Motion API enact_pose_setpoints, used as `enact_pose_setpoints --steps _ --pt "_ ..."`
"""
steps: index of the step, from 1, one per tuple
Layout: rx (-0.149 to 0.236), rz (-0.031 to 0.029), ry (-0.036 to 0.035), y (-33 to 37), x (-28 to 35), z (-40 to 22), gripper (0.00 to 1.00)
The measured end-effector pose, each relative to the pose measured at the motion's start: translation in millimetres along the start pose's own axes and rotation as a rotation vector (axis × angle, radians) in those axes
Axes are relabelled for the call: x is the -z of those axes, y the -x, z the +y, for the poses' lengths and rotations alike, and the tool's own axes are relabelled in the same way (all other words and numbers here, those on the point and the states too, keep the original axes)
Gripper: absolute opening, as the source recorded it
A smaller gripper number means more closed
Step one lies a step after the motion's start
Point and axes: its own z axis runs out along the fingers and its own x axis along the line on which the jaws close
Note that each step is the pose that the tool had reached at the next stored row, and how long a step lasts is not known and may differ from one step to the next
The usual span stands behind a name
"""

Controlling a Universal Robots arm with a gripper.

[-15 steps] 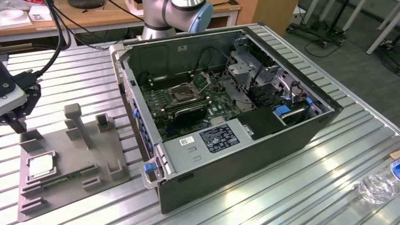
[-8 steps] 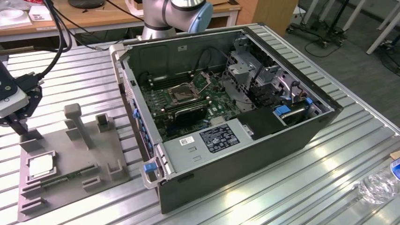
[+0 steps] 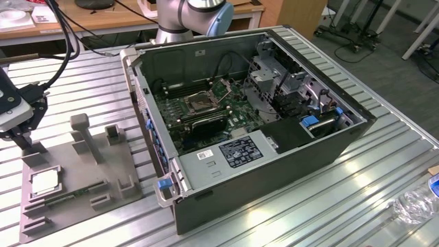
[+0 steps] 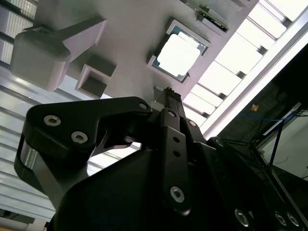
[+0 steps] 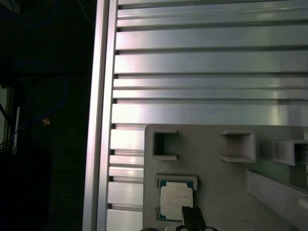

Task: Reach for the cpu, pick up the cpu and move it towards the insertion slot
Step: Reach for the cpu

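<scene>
pincer point(image 3: 28, 146): hangs tip-down over the plate's far end, near the cpu and apart from it as far as the exterior view tells; closed; carries nothing, by the look of it.
cpu point(image 5: 175, 202): lies flat, silvery top up, in a square walled pocket near the plate's corner; the pocket probably fixes its place and heading for a straight-down grip; not yet lifted.
stick point(image 3: 65, 196): green and narrow, in its own groove just beside the cpu pocket.
plate point(image 3: 116, 170): grey, flat on the tabletop at the exterior view's left; posts and open brackets stand around the pocket, so the free way in looks to be from above.
tabletop point(image 3: 309, 195): ribbed aluminium; edge rail runs close beside the plate, with a dark drop beyond it in the first wrist view; bare slats between plate and case leave open room.
case point(image 3: 274, 170): lies on its side, lid off, presumably for reach from above; walls rise all round the board.
slot point(image 3: 201, 103): square, metal frame, dark centre, on the green board; well apart from the cpu, with a case wall between.
bottle point(image 3: 415, 203): clear, at the exterior view's right edge, well apart.
</scene>
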Motion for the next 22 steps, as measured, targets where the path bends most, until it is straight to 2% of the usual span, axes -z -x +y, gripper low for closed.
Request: enact_pose_setpoints --steps 7,12,19,22 --pt "0.000 0.0000 0.0000 -0.7 -2.8 -0.7 0.11" --pt "0.000 -0.0001 0.0000 -4.0 -5.0 -4.2 0.11" --pt "0.000 -0.0001 0.0000 -5.1 -8.3 -16.9 0.11" --pt "0.000 -0.0002 0.0002 -5.2 -10.9 -19.7 0.11"
